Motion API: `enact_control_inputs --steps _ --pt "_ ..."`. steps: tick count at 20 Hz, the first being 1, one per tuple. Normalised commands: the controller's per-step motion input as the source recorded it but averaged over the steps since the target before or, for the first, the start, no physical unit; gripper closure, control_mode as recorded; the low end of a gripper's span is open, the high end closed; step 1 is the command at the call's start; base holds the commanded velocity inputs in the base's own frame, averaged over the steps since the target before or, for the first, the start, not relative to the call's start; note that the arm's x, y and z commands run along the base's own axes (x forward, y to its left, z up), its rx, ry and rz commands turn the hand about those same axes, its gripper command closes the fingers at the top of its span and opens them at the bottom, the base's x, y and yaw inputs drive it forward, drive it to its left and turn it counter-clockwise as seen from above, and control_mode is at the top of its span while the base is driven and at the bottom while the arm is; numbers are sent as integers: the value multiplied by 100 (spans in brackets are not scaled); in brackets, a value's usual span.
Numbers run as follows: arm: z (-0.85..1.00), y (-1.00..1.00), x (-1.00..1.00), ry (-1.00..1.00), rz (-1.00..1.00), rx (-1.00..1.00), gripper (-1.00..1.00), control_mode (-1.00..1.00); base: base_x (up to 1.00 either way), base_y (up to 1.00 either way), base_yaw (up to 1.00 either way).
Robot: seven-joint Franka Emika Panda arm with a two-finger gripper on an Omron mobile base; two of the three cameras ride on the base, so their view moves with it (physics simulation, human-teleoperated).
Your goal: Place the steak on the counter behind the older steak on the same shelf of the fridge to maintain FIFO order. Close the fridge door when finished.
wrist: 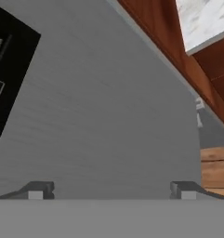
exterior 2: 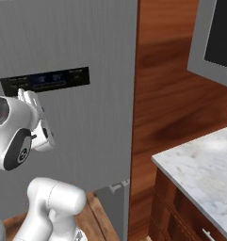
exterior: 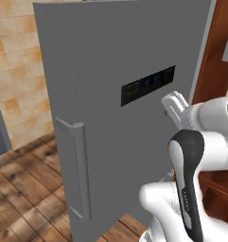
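Now, fingers: the gripper (wrist: 111, 189) is standing with jaws spread wide and holding nothing, both dark tips (wrist: 39, 189) showing in the hand view.
Straight ahead of the fingers: the outer face of the fridge door (wrist: 104, 107) is lying just in front, plain grey; whether the tips are touching it I cannot tell.
To one side of the fingers: the black display panel (exterior: 147, 85) is sitting on that same face, close to the hand.
Further out: the long silver handle (exterior: 77, 165) is running vertically, well apart from the fingers toward the door's free edge.
Key relation: the door is standing ajar, its long axis upright, so pushing forward along the fingers looks like the way to swing it shut.
Beyond the door edge: reddish-brown wood panel (exterior 2: 171, 94), then the counter (exterior 2: 204, 164) with its marbled top.
Hidden: the fridge interior, shelf and both steaks are behind the door, so placement cannot be checked.
Judgement: closing appears to be the step in hand.
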Motion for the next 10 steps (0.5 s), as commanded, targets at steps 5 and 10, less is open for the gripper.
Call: enact_control_inputs --steps 5,10 --pt "0 22 63 -11 0 -1 -100 -100 0 0 0" --pt "0 24 63 -10 0 -1 -100 -100 0 0 0"
